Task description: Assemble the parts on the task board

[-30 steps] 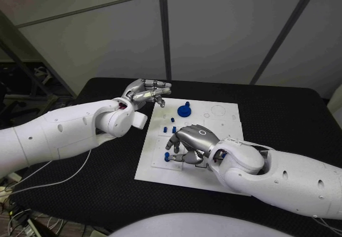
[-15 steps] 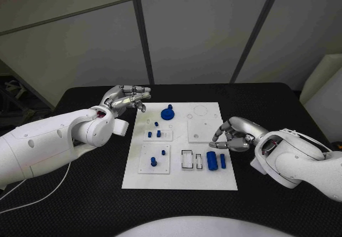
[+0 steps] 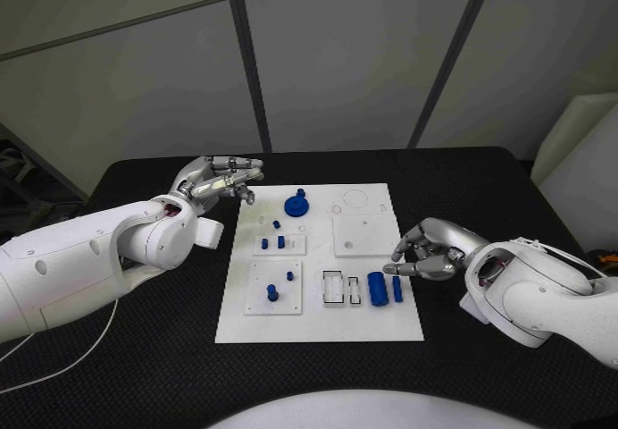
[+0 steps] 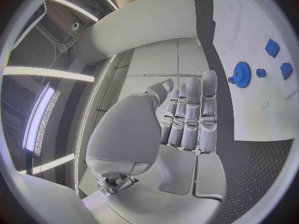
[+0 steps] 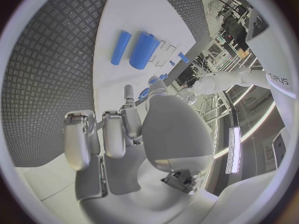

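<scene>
The white task board [image 3: 322, 326] lies in the middle of the black table. On it stand a blue gear [image 3: 297, 206], three small blue pegs [image 3: 273, 239] and two more pegs [image 3: 274, 290]. A thick blue cylinder [image 3: 378, 289] and a thin one [image 3: 396, 288] lie near its right edge, beside two empty slots [image 3: 343, 289]. My right hand [image 3: 429, 250] hovers at the board's right edge, fingers curled in on nothing, just past the thin cylinder [image 5: 121, 47]. My left hand [image 3: 216, 179] hangs off the board's far left corner, fingers straight and empty [image 4: 187, 119], with the gear [image 4: 241, 74] beyond them.
A white square insert [image 3: 361, 234] sits on the board's right half, just left of my right hand. Black table [image 3: 154, 357] surrounds the board on all sides. Grey wall panels stand behind the table's far edge.
My right hand has drawn back from over the board's near left part to its right edge, uncovering the slots and cylinders. The left hand stays by the far left corner. The head camera shifted.
</scene>
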Motion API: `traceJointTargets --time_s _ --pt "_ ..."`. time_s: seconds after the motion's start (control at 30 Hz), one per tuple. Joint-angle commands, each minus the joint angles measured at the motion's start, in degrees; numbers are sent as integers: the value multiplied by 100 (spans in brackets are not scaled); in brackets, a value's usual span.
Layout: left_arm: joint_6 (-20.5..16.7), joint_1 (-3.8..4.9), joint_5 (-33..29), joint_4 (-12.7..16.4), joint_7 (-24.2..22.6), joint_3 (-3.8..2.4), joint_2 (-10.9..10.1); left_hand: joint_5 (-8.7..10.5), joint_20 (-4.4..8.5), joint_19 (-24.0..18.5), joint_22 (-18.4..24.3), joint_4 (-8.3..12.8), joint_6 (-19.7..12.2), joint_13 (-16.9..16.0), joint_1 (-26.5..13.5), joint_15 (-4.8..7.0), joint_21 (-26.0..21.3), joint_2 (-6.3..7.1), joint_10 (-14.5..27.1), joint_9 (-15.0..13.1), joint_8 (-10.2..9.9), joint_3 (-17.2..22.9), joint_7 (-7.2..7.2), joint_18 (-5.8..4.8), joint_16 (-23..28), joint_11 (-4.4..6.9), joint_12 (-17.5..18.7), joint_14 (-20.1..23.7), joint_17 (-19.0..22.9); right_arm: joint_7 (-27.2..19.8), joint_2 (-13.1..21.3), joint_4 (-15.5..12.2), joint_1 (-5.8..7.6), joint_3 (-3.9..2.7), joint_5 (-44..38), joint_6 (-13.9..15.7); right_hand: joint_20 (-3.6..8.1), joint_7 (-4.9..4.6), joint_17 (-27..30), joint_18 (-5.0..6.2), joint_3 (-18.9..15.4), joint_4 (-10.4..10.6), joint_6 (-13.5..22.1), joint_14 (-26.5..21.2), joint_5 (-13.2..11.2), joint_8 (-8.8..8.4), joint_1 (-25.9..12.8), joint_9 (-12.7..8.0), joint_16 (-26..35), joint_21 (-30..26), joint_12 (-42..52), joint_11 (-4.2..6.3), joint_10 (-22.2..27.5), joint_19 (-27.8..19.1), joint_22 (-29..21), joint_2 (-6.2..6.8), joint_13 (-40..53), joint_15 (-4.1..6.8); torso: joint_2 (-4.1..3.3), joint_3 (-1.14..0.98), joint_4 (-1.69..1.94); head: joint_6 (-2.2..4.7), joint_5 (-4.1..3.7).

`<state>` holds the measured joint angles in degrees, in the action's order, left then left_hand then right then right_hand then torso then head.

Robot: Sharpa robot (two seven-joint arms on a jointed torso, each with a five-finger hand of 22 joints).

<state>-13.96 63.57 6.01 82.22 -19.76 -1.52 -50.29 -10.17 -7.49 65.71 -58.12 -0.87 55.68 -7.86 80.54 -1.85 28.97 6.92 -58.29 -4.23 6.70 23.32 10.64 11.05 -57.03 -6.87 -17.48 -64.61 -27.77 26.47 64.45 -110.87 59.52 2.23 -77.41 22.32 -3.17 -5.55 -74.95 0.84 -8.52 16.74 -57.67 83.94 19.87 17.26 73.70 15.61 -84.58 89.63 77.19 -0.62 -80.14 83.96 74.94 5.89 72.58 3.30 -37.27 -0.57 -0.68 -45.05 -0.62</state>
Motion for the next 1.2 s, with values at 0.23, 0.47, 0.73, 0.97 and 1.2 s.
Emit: traceJointTargets --time_s 0.23,0.47,0.73,0.97,1.2 --pt "9 3 -8 26 -63 -4 -17 -15 12 -44 -6 21 -4 7 4 -17 14 -28 46 8 32 15 10 -64 -14 8 -19 42 9 384 -72 -111 -255 4 -401 -261 -37 1 -365 -82 -156 11 81 392 -95 62 -235 65 -30 32 -13 -47 19 599 1500 36 33 -49 3 5 3 -33 -36" --pt "11 2 -8 28 -66 -3 -23 -15 12 -44 -6 21 -4 7 4 -17 14 -28 46 8 32 15 10 -64 -14 8 -19 42 9 447 -147 -99 -334 4 -544 -327 -40 2 -381 -83 -200 15 92 393 -98 82 -360 95 -35 35 -31 -48 27 601 1503 46 41 -51 0 4 7 -40 -42" --pt "14 -1 -8 27 -66 -3 -24 -15 12 -44 -6 21 -4 7 4 -17 14 -28 46 8 32 15 10 -64 -14 8 -19 42 9 440 -267 -49 -376 4 -623 -297 -41 4 -383 -84 -203 15 90 392 -91 92 -398 107 -34 36 -29 -47 24 603 1505 35 53 -51 -8 4 8 -40 -34" --pt "14 -4 -8 35 -58 -3 -29 -15 12 -44 -6 21 -4 7 4 -17 14 -28 46 8 32 15 10 -64 -14 8 -19 42 9 468 -401 81 -440 4 -670 -368 -41 6 -391 -83 -191 15 95 392 -56 106 -442 125 -36 35 -62 -45 45 602 1504 -11 31 -50 -8 11 12 -60 0" --pt "12 -5 -8 50 -54 -3 -47 -13 12 -50 -10 30 0 8 1 -16 16 -28 41 7 41 20 10 -63 -14 10 -33 45 19 620 -553 242 -526 4 -781 -490 -38 17 -399 -84 -142 -1 87 392 14 138 -427 164 -35 37 -71 -37 39 604 1506 -134 60 -44 0 11 13 -90 53"
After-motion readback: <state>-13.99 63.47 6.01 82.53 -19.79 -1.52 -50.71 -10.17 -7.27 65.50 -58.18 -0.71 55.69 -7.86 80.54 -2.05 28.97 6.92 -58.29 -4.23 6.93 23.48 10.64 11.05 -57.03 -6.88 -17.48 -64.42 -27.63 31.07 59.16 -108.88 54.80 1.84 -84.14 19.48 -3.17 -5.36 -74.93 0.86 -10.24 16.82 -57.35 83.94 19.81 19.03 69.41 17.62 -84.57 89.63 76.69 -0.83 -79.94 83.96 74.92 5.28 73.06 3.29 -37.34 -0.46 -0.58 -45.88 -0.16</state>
